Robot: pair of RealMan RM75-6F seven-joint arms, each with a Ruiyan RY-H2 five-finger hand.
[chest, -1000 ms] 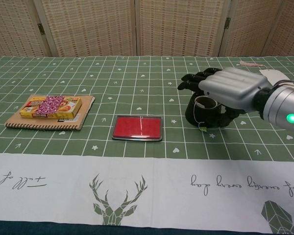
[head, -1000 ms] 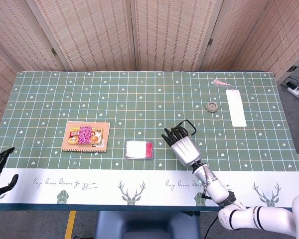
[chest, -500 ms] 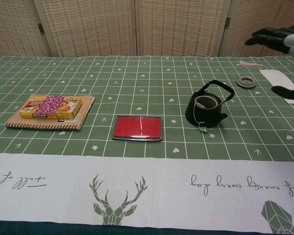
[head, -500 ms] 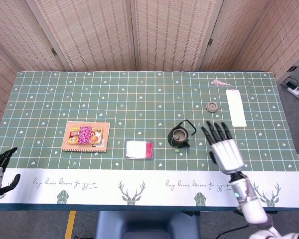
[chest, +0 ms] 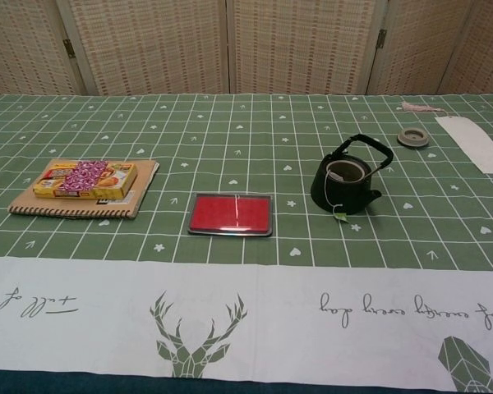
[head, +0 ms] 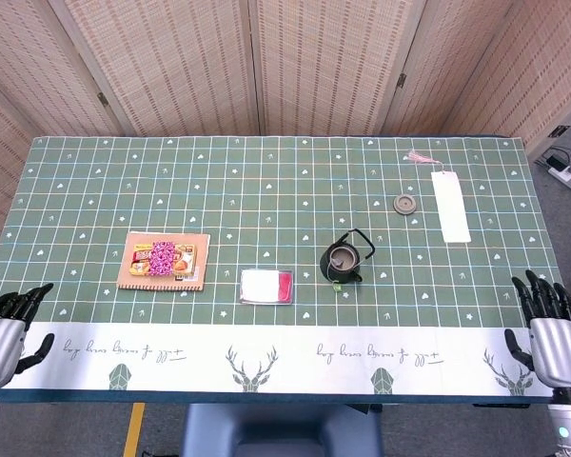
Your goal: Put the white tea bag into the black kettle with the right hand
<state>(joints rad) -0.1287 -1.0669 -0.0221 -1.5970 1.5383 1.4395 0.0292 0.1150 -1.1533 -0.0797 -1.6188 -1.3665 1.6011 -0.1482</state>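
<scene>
The black kettle (head: 344,259) (chest: 344,185) stands upright near the table's middle, lid off. A pale tea bag shows inside its mouth (chest: 345,171), and a thin string runs over the rim to a small tag (chest: 340,217) on the cloth. My right hand (head: 550,335) hovers at the table's right front corner, far from the kettle, fingers spread and holding nothing. At the left front corner my left hand (head: 4,331) is empty too, fingers apart. Neither hand shows in the chest view.
A red-and-white flat tin (head: 267,286) (chest: 231,213) lies left of the kettle. A snack box on a notebook (head: 164,260) (chest: 86,180) sits further left. The grey kettle lid (head: 404,203) (chest: 412,137) and a white bookmark (head: 451,207) lie at the back right.
My right hand lifted off the kettle, leaving the tea bag inside, and drew back to the right front corner. The left hand shifted slightly further into view.
</scene>
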